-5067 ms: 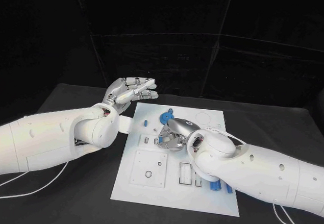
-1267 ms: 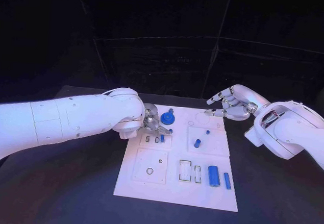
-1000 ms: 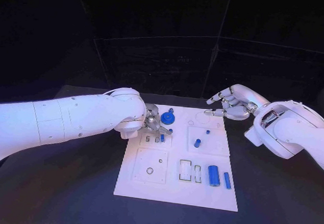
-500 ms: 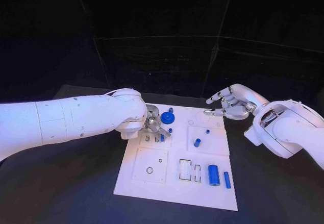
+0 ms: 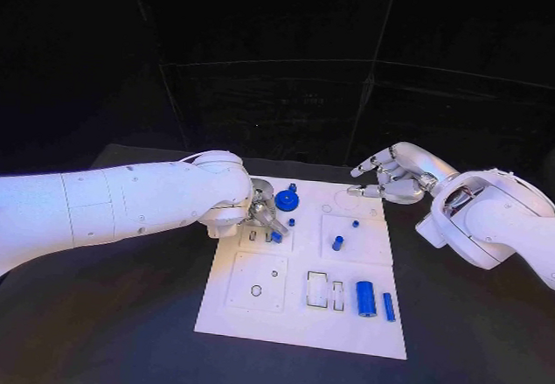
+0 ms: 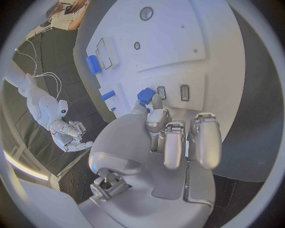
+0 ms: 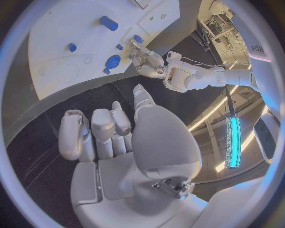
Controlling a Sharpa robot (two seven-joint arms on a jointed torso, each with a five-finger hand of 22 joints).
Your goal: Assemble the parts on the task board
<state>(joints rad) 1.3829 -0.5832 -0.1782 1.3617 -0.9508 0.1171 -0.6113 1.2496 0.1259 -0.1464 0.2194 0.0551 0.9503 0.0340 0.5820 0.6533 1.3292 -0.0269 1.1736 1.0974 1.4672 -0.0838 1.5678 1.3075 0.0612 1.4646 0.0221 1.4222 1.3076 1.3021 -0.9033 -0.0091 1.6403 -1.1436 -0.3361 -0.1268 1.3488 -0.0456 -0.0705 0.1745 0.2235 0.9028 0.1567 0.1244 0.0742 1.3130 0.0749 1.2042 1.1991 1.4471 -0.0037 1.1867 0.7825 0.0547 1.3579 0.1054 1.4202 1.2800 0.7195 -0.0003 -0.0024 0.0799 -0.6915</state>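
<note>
My left hand (image 5: pixel 264 216), left of frame centre, pinches a small blue part (image 6: pixel 145 95) to seat it in the task board (image 5: pixel 298 320); my right hand (image 5: pixel 390 177) waits spread, upper right.

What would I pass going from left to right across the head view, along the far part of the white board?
Left robot hand at a small blue part → round blue part → upright blue peg → right robot hand, off the task board.
</note>
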